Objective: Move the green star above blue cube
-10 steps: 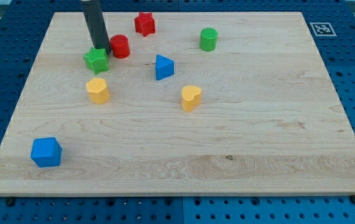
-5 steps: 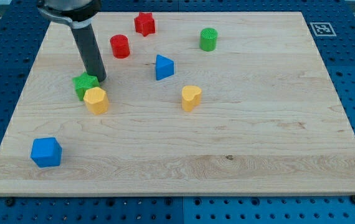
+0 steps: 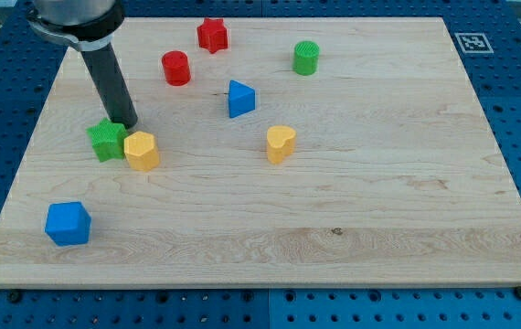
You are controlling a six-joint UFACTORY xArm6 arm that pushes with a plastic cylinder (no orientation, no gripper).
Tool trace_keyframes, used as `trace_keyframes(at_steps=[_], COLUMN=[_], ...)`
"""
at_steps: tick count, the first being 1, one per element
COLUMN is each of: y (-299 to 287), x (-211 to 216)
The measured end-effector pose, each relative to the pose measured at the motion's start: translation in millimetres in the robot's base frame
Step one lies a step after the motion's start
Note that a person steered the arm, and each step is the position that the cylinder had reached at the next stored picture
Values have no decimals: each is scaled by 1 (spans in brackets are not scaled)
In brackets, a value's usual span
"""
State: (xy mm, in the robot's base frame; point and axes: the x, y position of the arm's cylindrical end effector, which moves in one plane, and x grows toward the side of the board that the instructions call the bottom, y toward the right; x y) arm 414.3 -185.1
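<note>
The green star (image 3: 106,140) lies on the wooden board at the view's left, touching a yellow block (image 3: 141,150) on its right. My tip (image 3: 127,125) rests at the star's upper right edge, just above the yellow block. The blue cube (image 3: 68,223) sits near the board's bottom left corner, well below and a little left of the star.
A red cylinder (image 3: 176,68) and a red star (image 3: 212,35) lie toward the view's top. A blue triangular block (image 3: 239,99), a yellow heart (image 3: 280,143) and a green cylinder (image 3: 306,58) lie further right. The board's left edge (image 3: 32,146) is near the green star.
My tip has moved down and to the left, pushing the green star from beside the red cylinder down-left to beside the yellow block. The yellow block has shifted slightly down.
</note>
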Motion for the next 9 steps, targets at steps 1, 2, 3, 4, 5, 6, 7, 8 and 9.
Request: trace_keyframes(at_steps=[1,2,3,4,5,6,7,8,9], y=[-8,-11,-12,-12,-12,-12,-12,-12,-12], x=[0,1,10,37,60,80,90,77,66])
